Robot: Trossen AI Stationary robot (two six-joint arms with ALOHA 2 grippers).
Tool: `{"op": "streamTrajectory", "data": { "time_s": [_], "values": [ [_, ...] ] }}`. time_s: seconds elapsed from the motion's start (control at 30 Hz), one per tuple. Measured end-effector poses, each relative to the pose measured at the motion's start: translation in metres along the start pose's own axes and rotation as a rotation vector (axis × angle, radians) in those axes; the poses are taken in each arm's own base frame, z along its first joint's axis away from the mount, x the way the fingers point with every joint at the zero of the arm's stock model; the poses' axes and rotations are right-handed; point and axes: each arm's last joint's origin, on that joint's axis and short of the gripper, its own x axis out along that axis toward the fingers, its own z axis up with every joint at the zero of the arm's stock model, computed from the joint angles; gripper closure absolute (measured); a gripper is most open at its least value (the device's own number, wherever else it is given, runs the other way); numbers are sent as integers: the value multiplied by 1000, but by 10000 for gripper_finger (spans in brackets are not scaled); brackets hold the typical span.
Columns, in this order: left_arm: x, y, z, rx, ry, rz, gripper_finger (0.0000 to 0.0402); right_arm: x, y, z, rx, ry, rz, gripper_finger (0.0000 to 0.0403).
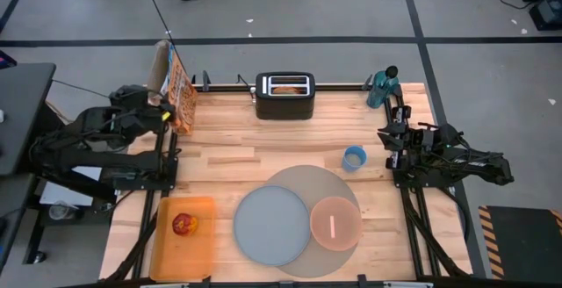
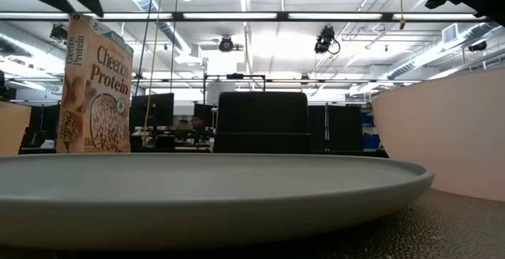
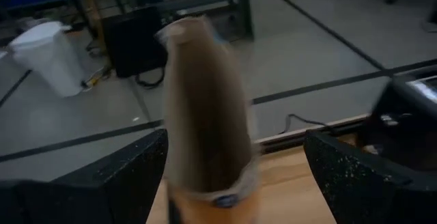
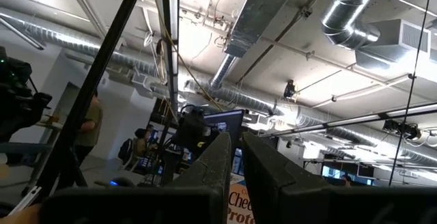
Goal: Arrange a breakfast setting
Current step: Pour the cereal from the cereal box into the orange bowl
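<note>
Cereal step, by the look of it: left gripper up at the box, fingers spread wide either side of its open top, gripping nothing yet. Next: close, lift, tip over bowl. Right gripper parked at the right edge, fingers nearly together, empty. Plate and bowl on the mat; apple on the board, bagel in the toaster. Wooden table, open workshop behind.

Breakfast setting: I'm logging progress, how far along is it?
Done: grey plate and pink bowl sit on the placemat. In hand: left gripper at the cereal box. Left: cereal, bagel in toaster, apple.
</note>
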Motion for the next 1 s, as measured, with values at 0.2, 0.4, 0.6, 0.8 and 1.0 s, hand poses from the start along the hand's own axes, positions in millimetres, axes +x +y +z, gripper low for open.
{"op": "streamTrajectory", "data": {
  "time_s": [0.2, 0.4, 0.6, 0.8, 1.0],
  "values": [
    [1, 1, 0, -4, -2, 12, 50, 0, 0, -1, 1, 6, 2, 357],
    [2, 3, -3, -22, 62, 4, 50, 0, 0, -1, 6, 6, 2, 357],
    [4, 2, -4, -8, 96, 14, 50, 0, 0, -1, 10, 8, 3, 357],
    [4, 4, -6, 1, 129, 4, 50, 0, 0, -1, 12, 10, 4, 357],
    [5, 1, -10, 18, 173, -16, 50, 0, 0, -1, 13, 12, 4, 357]
  ]
}}
